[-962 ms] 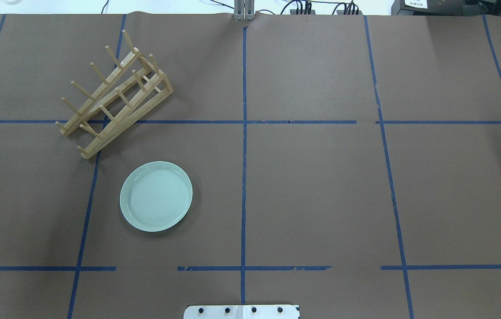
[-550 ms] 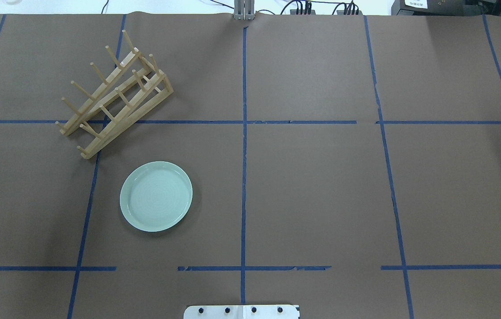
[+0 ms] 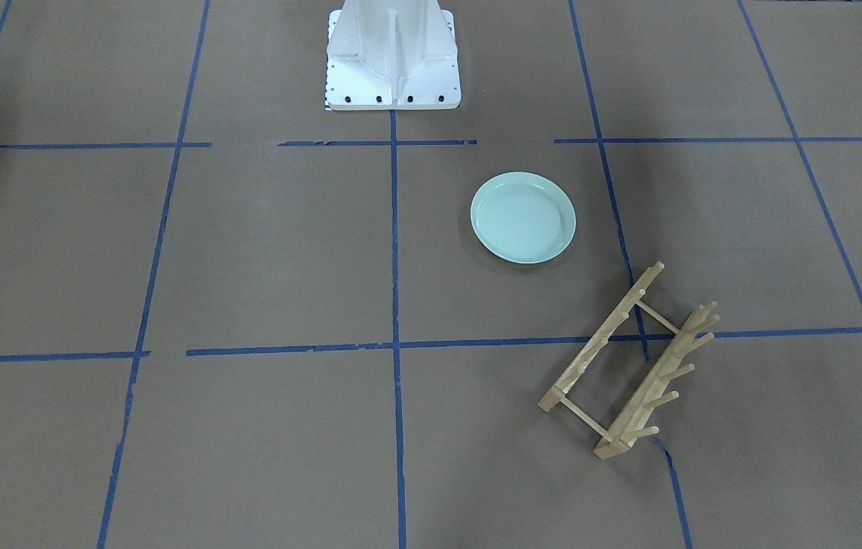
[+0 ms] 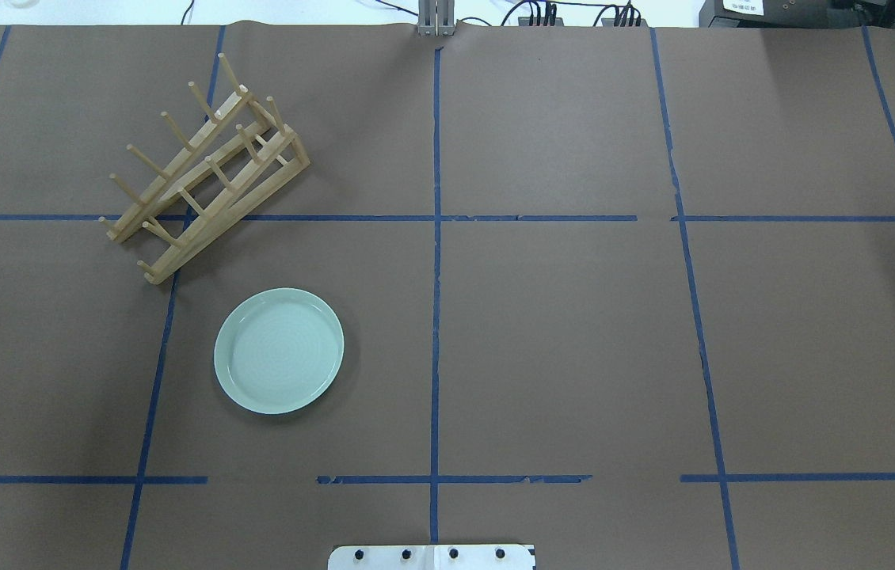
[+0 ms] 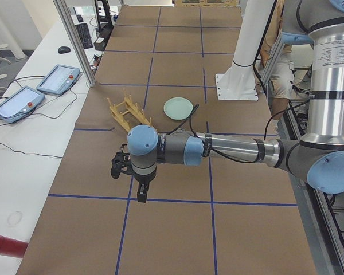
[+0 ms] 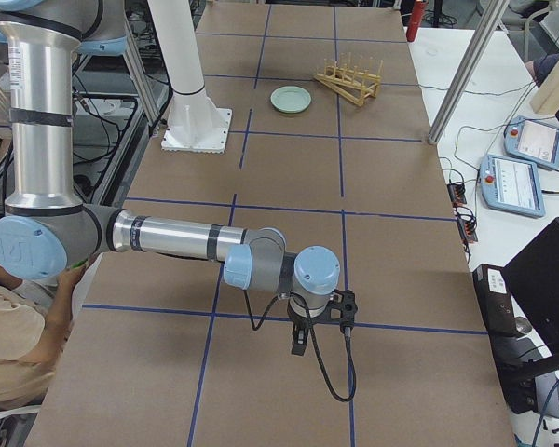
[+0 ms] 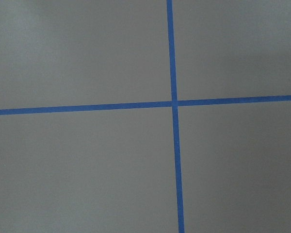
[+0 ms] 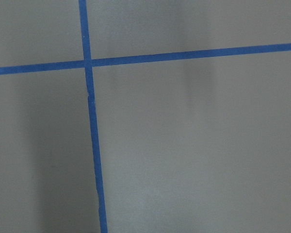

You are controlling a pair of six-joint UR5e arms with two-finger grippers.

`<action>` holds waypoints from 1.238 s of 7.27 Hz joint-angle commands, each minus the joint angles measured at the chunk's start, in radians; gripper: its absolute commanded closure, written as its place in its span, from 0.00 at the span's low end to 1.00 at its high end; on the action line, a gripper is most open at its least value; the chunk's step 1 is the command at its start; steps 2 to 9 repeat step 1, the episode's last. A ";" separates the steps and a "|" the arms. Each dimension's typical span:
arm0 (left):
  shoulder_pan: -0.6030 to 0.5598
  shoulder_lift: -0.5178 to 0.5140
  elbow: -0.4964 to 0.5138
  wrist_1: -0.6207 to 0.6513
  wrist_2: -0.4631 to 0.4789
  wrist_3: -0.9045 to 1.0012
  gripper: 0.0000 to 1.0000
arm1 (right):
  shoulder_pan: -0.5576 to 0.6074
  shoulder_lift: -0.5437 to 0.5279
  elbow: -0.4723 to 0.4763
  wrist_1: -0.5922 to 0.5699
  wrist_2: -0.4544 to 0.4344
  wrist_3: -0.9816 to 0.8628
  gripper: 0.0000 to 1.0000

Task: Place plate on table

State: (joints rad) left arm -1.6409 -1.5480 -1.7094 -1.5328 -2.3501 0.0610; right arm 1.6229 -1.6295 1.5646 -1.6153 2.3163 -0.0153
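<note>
The pale mint-green plate (image 4: pixel 279 351) lies flat on the brown, blue-taped table (image 4: pixel 574 332), left of centre and just in front of the wooden rack. It also shows in the front-facing view (image 3: pixel 524 217), the left view (image 5: pixel 178 107) and the right view (image 6: pixel 290 99). My left gripper (image 5: pixel 141 195) hangs over bare paper far out at the table's left end, well away from the plate. My right gripper (image 6: pixel 300 340) hangs over bare paper at the right end. Both show only in side views, so I cannot tell whether they are open or shut. Both wrist views show only paper and tape.
The light wooden pegged dish rack (image 4: pixel 206 170) stands slanted behind the plate, with no dish in it. The white robot base (image 3: pixel 393 53) stands at the table's near edge. Tablets (image 5: pixel 57 79) lie on the white bench beyond the far edge. A person (image 6: pixel 19 363) sits beside the right end.
</note>
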 commanded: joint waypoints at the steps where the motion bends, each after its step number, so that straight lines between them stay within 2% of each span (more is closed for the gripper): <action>1: 0.003 -0.020 0.011 -0.001 0.006 0.002 0.00 | 0.000 0.000 0.000 0.000 0.000 0.000 0.00; 9: 0.003 -0.020 0.011 -0.001 0.006 0.002 0.00 | 0.000 0.000 0.000 0.000 0.000 0.000 0.00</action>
